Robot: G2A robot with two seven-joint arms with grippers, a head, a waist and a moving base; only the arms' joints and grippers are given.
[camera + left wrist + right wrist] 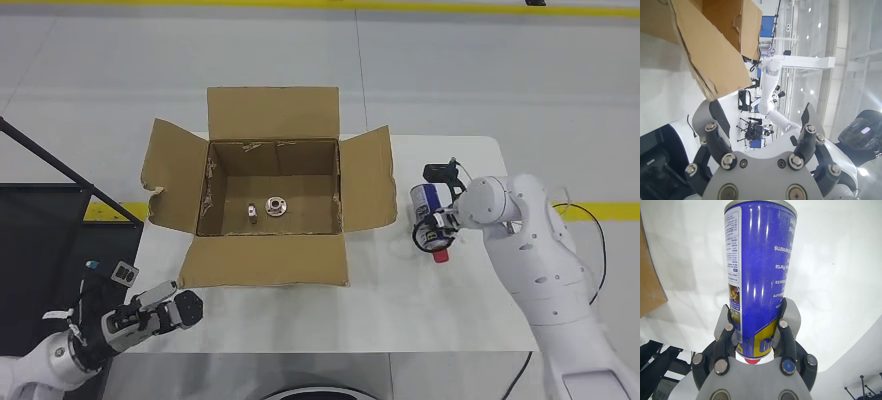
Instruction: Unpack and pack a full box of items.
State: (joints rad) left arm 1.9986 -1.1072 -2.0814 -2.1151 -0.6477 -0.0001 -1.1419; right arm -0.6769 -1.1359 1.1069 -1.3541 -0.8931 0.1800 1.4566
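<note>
Right jaws around spray can point(761, 266), cap wristward

You see a plain brown cardboard box point(272, 110) on a white table point(440, 310), a silver-grey metal fitting point(275, 206) inside it. Your spray can point(761, 266) is glossy blue with a yellow band, a white printed panel and a red cap. A yellow stripe point(600, 211) crosses the grey floor point(480, 70)
</note>
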